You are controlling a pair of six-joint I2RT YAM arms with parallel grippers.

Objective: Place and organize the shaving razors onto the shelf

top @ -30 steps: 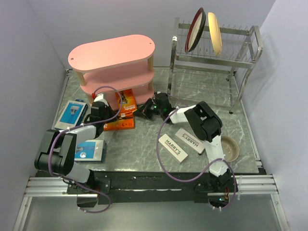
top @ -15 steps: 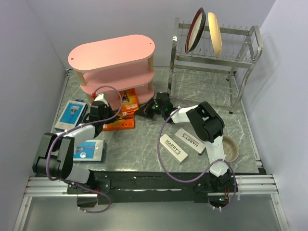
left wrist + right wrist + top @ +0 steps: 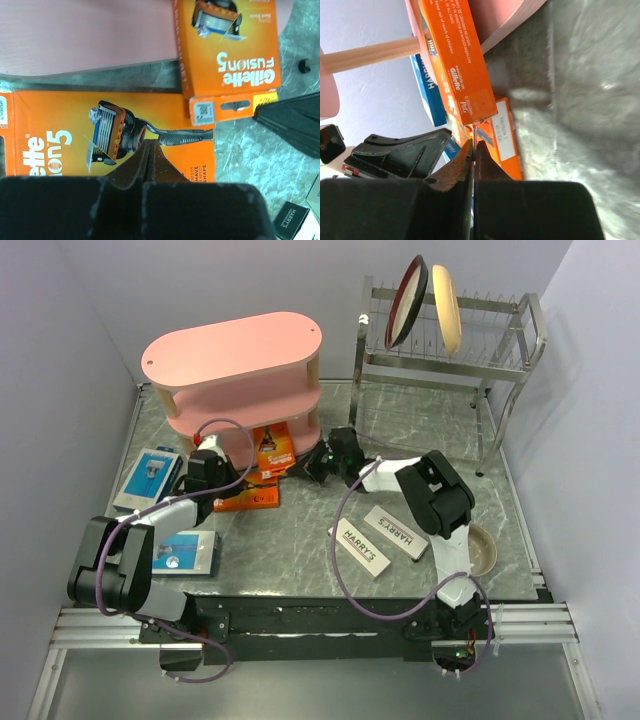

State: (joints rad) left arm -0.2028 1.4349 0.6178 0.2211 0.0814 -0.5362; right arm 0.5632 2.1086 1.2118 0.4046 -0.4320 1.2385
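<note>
The pink shelf (image 3: 230, 365) stands at the back left. My right gripper (image 3: 307, 466) is shut on the card hang tab of an orange razor pack (image 3: 276, 447), whose far end lies on the shelf's lowest tier. In the right wrist view the gripper (image 3: 474, 144) pinches that pack (image 3: 454, 65). My left gripper (image 3: 230, 483) is shut and empty over a second orange pack (image 3: 248, 499) flat on the table; in the left wrist view its tips (image 3: 150, 146) sit above this pack (image 3: 55, 135). Two blue-and-white cards (image 3: 150, 475) (image 3: 187, 552) lie at the left. Two HARRY'S boxes (image 3: 360, 547) (image 3: 394, 530) lie at the centre right.
A steel wire dish rack (image 3: 450, 375) with two upright plates (image 3: 407, 302) stands at the back right. A small bowl (image 3: 478, 547) sits by the right arm's base. Walls close the left and right sides.
My right gripper has moved the held orange pack a little to the right, further onto the shelf's lowest tier. The left arm has barely moved.
</note>
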